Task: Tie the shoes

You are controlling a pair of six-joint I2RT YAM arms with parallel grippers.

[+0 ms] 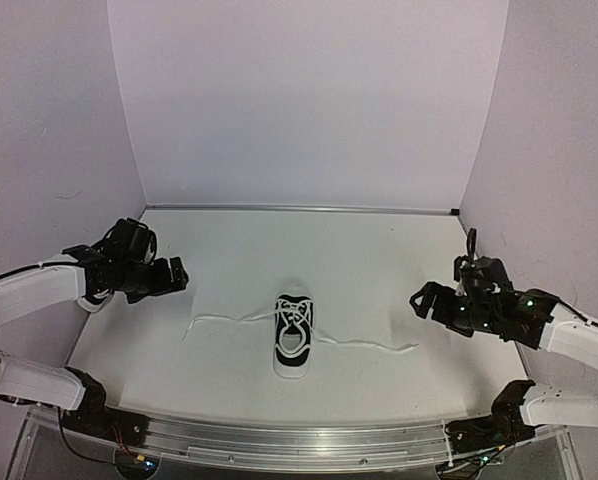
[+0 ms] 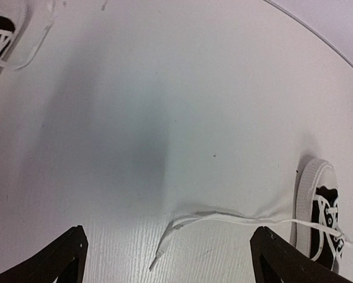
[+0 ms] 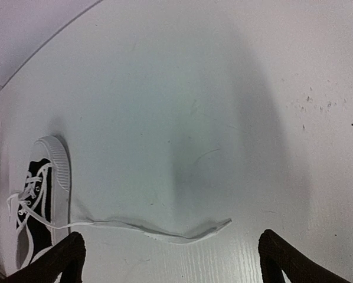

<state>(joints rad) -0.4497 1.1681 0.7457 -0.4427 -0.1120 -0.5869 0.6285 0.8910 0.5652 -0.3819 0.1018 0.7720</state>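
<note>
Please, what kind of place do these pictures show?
Probably a robot test cell in a lab: plain walls close in a white table, the left arm and right arm sit on a metal rail, and a shoe lies mid-table.

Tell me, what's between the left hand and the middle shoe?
One loose white lace, lying flat on the table from the shoe toward the left hand; the top view shows it.

We find one shoe (image 1: 293,336) at the middle of the table (image 1: 379,250), toe toward the back, one lace end (image 1: 214,321) trailing left, the other lace end (image 1: 374,345) right. The left gripper (image 1: 177,274) hangs well left of it, the right gripper (image 1: 420,300) well right.
</note>
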